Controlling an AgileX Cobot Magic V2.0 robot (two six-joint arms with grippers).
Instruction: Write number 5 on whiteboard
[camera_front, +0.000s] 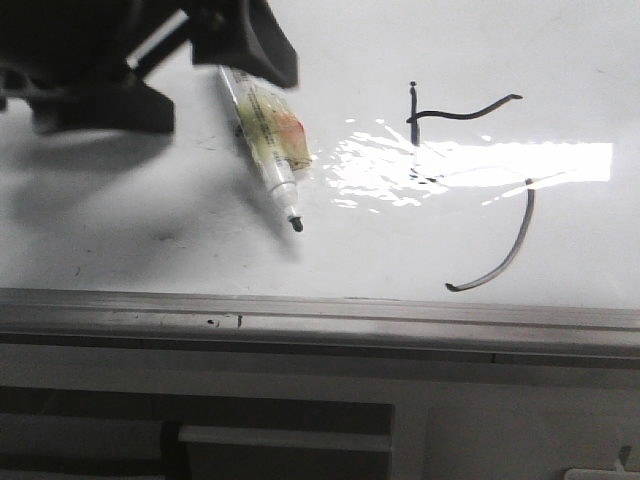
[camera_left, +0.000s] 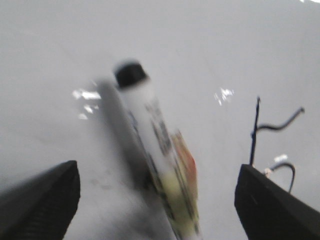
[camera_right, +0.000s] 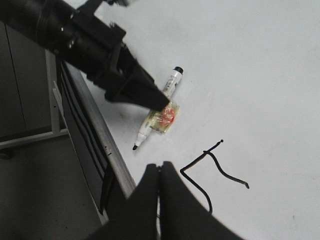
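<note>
One marker (camera_front: 264, 140), white barrel, yellow and red label, black tip bare, lies flat on the whiteboard (camera_front: 120, 230), tip toward the board's grey frame (camera_front: 320, 310). One figure 5 (camera_front: 470, 180) in thin black line sits on the board to the right of the marker, apart from it: short upright stroke, wavy top bar, open hook curving down toward the frame; glare crosses its middle and hides part of the line. Left pincer (camera_right: 145, 92): black, over the marker's upper end, fingers (camera_left: 40, 200) spread wide to either side of the barrel in its wrist view, gripping nothing; the marker rests between them on the board. Whether a fingertip touches the barrel cannot be told. Right pincer (camera_right: 160, 170): fingers pressed together, nothing between them, above the board's edge just beside the 5's corner. Faint grey smudges mark the board near the marker. Below the frame, grey bench (camera_front: 300, 420) structure shows in the front view.
</note>
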